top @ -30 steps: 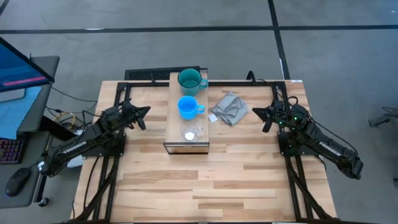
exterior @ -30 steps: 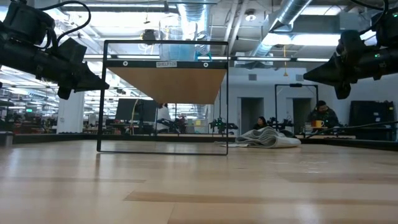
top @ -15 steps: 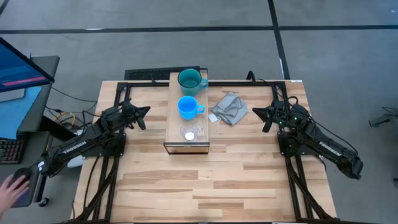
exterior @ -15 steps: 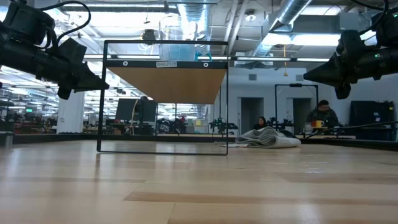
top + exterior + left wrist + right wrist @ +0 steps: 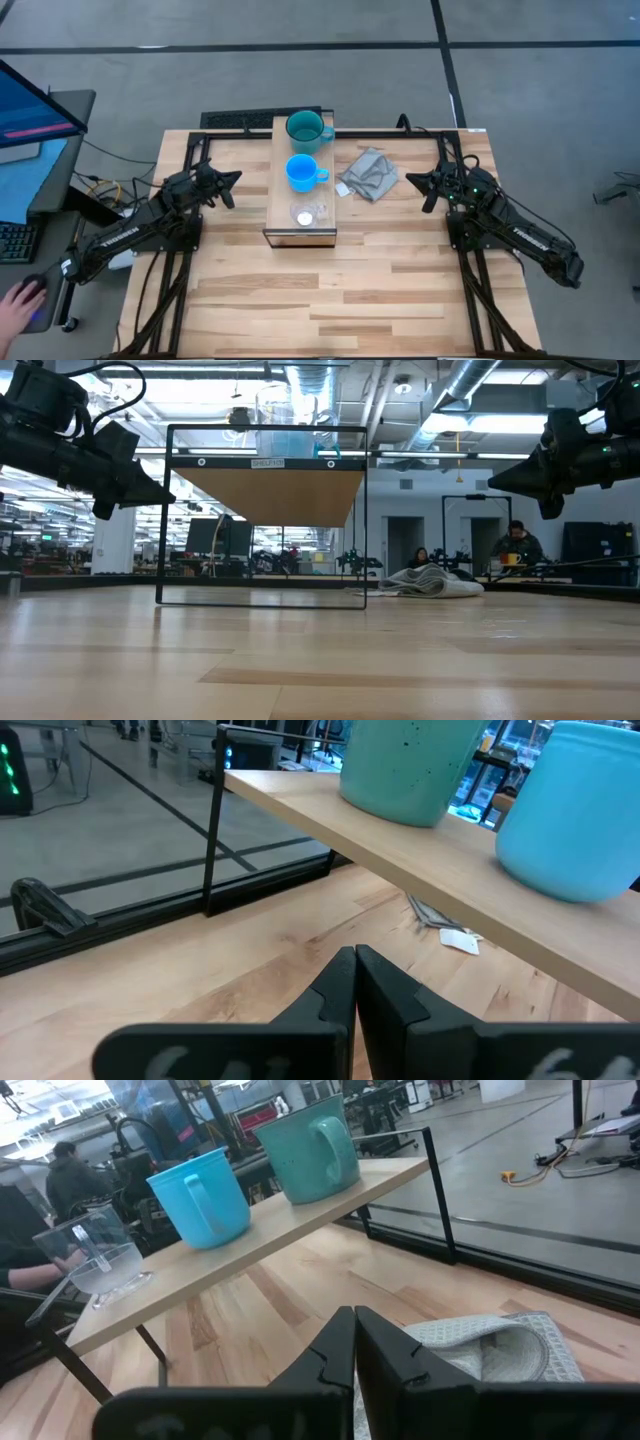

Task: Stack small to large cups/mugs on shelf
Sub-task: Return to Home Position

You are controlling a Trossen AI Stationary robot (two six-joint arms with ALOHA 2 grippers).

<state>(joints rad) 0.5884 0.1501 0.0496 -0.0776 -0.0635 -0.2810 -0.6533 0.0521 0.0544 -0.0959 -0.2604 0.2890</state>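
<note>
Shelf: the long light wood box shelf (image 5: 283,195) with a dark lower edge stands on the slatted wooden table (image 5: 330,290), upper centre of the high view, running from the table's far edge toward the middle.
Teal mug: the large teal handled mug (image 5: 304,128) stands upright at the shelf's end nearest the top of the frame, handle pointing to the frame's right.
Blue mug: the bright blue handled mug (image 5: 302,172) stands upright mid-shelf, just below the teal one in the frame, handle also to the right.
Glass cup: the small clear glass cup (image 5: 306,214) stands at the shelf's lower end in the frame, apart from the blue mug.
Order: the three stand in one row along the shelf, largest at the top of the frame, smallest at the bottom.
Grey cloth: the crumpled grey cloth (image 5: 368,174) lies on the table just right of the shelf.
Left gripper: the left gripper (image 5: 229,188) hangs above the table left of the shelf, well apart from it, fingers pressed together on nothing.
Right gripper: the right gripper (image 5: 420,190) hangs right of the cloth, facing the shelf, fingers together and empty.
Person: a hand (image 5: 15,300) rests at the lower left edge of the high view, off the table.
</note>
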